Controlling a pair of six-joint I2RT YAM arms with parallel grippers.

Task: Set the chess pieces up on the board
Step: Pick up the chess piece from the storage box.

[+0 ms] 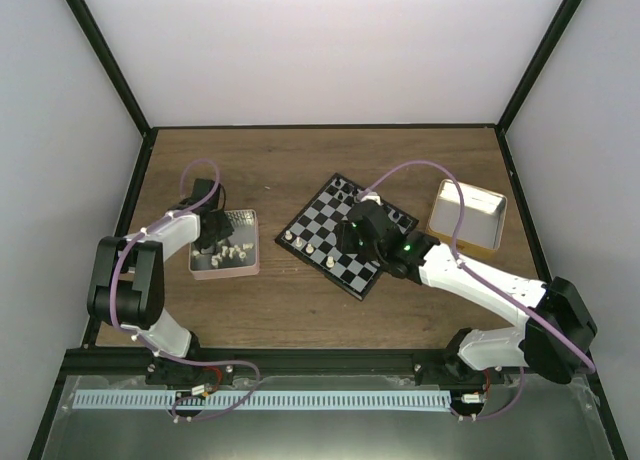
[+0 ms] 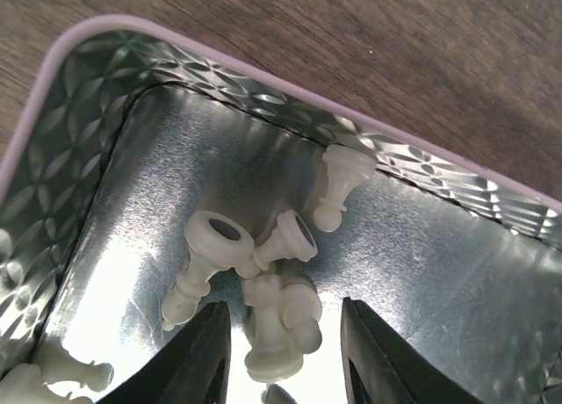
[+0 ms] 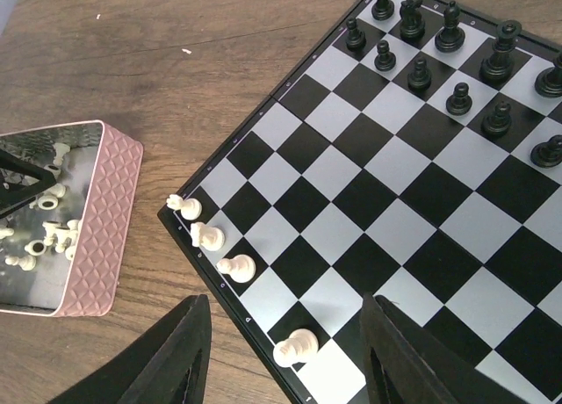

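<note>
Populating the board (image 3: 378,211) is partly done: black pieces (image 3: 457,97) stand along its far edge, and four white pieces (image 3: 235,267) line the edge facing the pink tray (image 2: 79,44). Loose white pieces (image 2: 219,246) remain in the tray. The left claw (image 2: 283,309) is spread astride a cluster of them. The right claw (image 3: 285,303) is spread over the board edge, with bare desk (image 1: 300,310) adjacent.

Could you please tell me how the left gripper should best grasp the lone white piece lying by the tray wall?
Probably at its slim stem, from above, straddling it: the white piece lies on its side, base toward the tray wall, clear of the pile.
</note>
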